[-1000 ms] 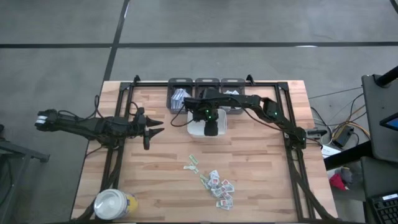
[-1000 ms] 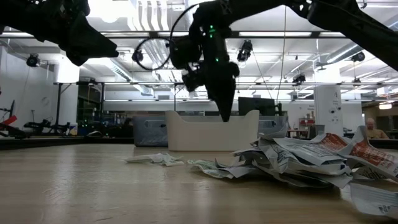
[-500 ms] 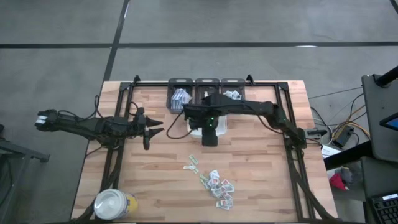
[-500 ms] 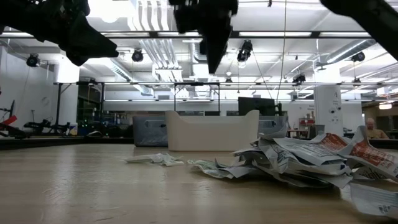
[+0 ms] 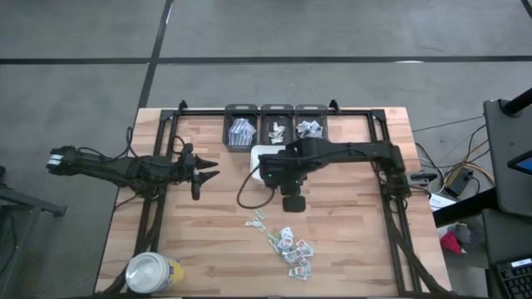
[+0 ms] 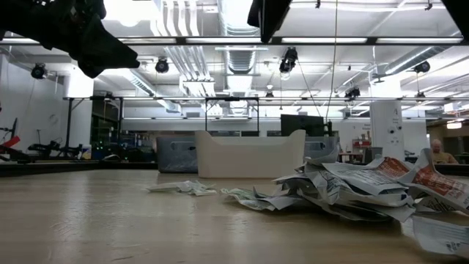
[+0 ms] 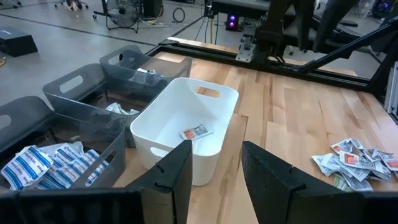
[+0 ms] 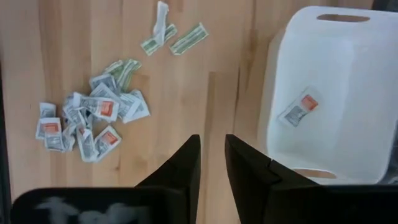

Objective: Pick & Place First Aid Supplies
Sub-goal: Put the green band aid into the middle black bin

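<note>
On the wooden tabletop (image 5: 208,224), a loose heap of small packets (image 5: 291,247) lies near the front edge, well apart from both arms. Two green-printed packets (image 5: 257,219) lie a little apart from the heap, on its side toward the white tray (image 5: 259,154).

Right gripper (image 5: 291,202): hangs above bare wood between the tray and the heap, touching neither. In the right wrist view its jaws stand slightly parted, with only a thin strip of wood showing between them, and they hold nothing. The heap (image 8: 87,121) lies to one side of the jaws and the tray (image 8: 329,81) to the other. One red-and-white packet (image 8: 298,109) lies flat on the tray floor, its long axis slanted across the tray's sides.

Left gripper (image 5: 202,172): waits over the left part of the tabletop, level with the tray and well apart from it. Its jaws are parted and empty; in the left wrist view the tray (image 7: 186,127) with its single packet (image 7: 196,132) shows through the gap.

Three grey bins (image 5: 276,124) stand side by side behind the tray; each holds some packets, too small to tell apart from above. A yellow jar (image 5: 152,272) with a white lid stands at the front left corner.

In the low view the heap (image 6: 352,187) fills the right foreground, crumpled and overlapping, so single packets and their directions are hard to make out; its right end is cut off. Only a dark piece of the right arm shows at the upper edge.
</note>
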You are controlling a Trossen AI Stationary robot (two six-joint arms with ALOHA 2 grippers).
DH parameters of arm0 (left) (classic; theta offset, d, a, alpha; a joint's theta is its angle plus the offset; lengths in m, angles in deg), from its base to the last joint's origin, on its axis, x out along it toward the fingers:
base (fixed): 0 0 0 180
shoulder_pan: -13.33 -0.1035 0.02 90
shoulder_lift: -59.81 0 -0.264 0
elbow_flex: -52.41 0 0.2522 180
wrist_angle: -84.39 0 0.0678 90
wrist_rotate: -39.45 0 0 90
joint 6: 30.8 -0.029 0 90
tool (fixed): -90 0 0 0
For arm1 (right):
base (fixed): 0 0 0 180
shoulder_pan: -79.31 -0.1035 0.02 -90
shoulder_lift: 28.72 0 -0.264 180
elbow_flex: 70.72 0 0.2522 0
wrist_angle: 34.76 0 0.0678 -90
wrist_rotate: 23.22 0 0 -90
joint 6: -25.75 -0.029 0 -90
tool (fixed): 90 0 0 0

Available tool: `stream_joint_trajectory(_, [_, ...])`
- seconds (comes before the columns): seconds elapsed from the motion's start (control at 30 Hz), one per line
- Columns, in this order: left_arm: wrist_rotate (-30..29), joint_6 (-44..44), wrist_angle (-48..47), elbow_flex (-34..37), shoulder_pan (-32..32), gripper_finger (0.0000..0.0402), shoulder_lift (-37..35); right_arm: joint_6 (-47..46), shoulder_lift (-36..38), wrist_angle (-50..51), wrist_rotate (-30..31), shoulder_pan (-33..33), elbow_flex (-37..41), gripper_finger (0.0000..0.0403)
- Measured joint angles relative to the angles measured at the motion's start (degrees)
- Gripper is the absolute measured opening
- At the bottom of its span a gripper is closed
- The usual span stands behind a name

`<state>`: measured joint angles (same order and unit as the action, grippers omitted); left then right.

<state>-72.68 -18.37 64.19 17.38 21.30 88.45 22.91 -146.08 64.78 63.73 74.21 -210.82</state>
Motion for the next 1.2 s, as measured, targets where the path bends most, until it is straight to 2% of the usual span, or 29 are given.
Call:
stream_joint_trajectory(0.1, [0.0,1.2,0.4,0.0,0.0,0.0136,0.1,-1.5,3.7,-5.4,0.0,-1.0,7.9,0.0065])
stream_joint_trajectory(0.27, [0.0,8.2,5.1,0.0,0.0,0.0135,0.7,-5.7,12.2,-19.0,0.0,-2.2,24.5,0.0059])
stream_joint_trajectory(0.5, [4.1,4.2,13.0,-0.4,0.0,0.0136,4.0,-12.8,27.0,-34.7,0.0,-2.5,46.4,0.0057])
stream_joint_trajectory(0.63, [4.2,4.1,13.1,-3.9,0.0,0.0135,9.8,-14.9,35.6,-43.3,-0.1,-2.6,57.1,0.0059])
stream_joint_trajectory(0.83, [2.7,3.7,8.8,-13.3,0.0,0.0135,22.9,-17.0,48.2,-50.1,-0.1,-2.6,69.8,0.0054])
stream_joint_trajectory(1.2, [1.5,4.4,-12.9,-38.8,0.0,0.0135,47.1,-16.6,70.8,-52.3,-0.2,-2.5,84.6,0.0052])
